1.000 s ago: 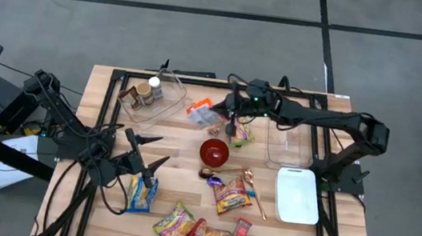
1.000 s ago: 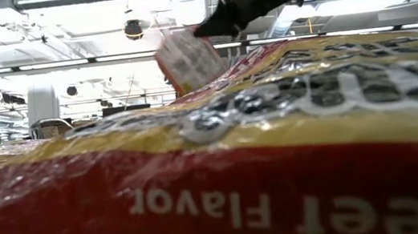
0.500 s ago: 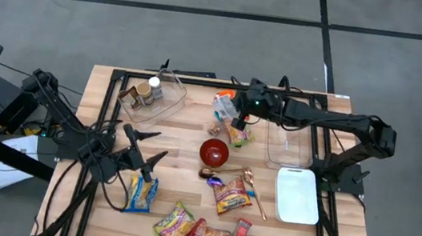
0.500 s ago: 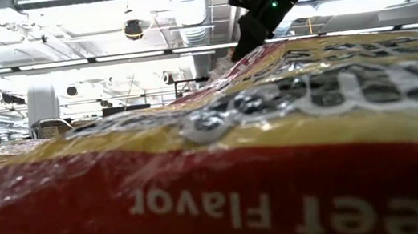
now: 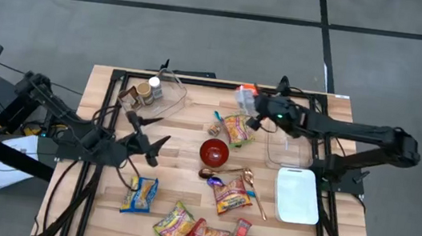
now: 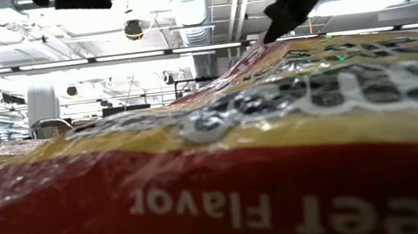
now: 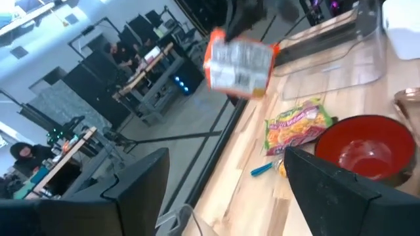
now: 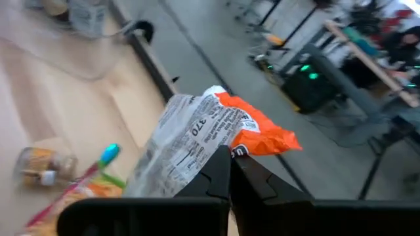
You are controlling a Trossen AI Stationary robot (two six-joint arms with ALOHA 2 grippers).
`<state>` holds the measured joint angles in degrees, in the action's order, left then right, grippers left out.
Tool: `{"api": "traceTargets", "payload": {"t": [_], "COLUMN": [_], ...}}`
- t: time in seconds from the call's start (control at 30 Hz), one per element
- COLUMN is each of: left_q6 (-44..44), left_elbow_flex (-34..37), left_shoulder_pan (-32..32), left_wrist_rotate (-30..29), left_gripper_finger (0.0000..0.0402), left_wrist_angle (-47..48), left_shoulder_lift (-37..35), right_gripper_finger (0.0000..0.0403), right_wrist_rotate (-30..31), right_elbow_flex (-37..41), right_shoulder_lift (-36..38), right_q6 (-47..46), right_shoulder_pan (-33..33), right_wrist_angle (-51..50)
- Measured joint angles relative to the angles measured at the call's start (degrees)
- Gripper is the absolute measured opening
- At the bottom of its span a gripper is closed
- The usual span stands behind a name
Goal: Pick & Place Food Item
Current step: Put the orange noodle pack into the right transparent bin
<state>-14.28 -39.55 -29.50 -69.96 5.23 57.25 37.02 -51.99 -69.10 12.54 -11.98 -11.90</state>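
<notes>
My right gripper (image 5: 252,109) is shut on an orange and white snack packet (image 5: 245,97), which it carries above the table's far side. The packet (image 7: 239,60) also shows in the left wrist view, and the right wrist view has it (image 8: 203,131) close up. A clear bin (image 5: 288,146) stands just to the right of it. My left gripper (image 5: 149,133) hovers open left of the red bowl (image 5: 214,152), with nothing between its fingers. A blue and yellow packet (image 5: 140,193) lies flat on the wood nearer the front edge. My right gripper pinches the packet between its two shut fingers (image 8: 220,172) at an edge (image 8: 216,152) where the grey-white print meets the orange end. The packet is lifted clear of the table and stands out beyond the fingertips, crumpled.
A clear bin with jars (image 5: 152,95) stands far left. A white tray (image 5: 298,195) lies at the right. Several snack packets (image 5: 181,227) lie near the front edge, and another (image 5: 238,128) lies beside the bowl. A large packet (image 6: 216,172) fills the low view.
My right gripper has carried the packet toward the table's right edge, from above the middle to beside the right clear bin, swinging its wrist round as it went. My left gripper, still open, has drawn away from the blue and yellow packet toward the far edge.
</notes>
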Motion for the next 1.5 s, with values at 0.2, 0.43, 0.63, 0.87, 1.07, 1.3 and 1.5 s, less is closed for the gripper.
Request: {"api": "traceTargets", "payload": {"t": [0.2,0.43,0.63,0.87,1.07,1.3,1.5], "left_q6": [0.0,-0.4,-0.8,-3.4,-3.9,-5.1,-6.5], "left_elbow_flex": [0.0,0.0,0.0,0.0,0.0,0.0,0.0], "left_shoulder_pan": [6.3,14.1,21.7,27.5,30.0,31.7,31.7], "left_wrist_rotate": [6.8,15.1,23.6,36.3,41.0,44.7,45.0], "left_gripper_finger": [0.0296,0.0296,0.0296,0.0296,0.0296,0.0296,0.0296], "left_wrist_angle": [-0.1,-0.1,-0.8,-5.7,-7.7,-9.9,-12.0], "left_shoulder_lift": [0.0,0.0,0.0,0.5,1.7,2.9,3.7], "right_gripper_finger": [0.0,0.0,0.0,0.0,0.0,0.0,0.0], "right_wrist_rotate": [8.6,15.1,16.9,17.5,16.1,11.5,8.0], "right_elbow_flex": [3.9,4.1,4.1,4.1,2.7,2.5,2.5], "right_shoulder_lift": [7.4,10.4,9.9,9.9,9.9,9.9,9.7], "right_q6": [-0.8,-9.8,-17.7,-26.6,-36.1,-42.9,-48.0], "right_shoulder_pan": [1.4,2.3,2.7,2.7,2.7,2.7,2.6], "right_wrist_angle": [-5.3,-17.5,-25.7,-34.6,-44.9,-51.5,-55.7]}}
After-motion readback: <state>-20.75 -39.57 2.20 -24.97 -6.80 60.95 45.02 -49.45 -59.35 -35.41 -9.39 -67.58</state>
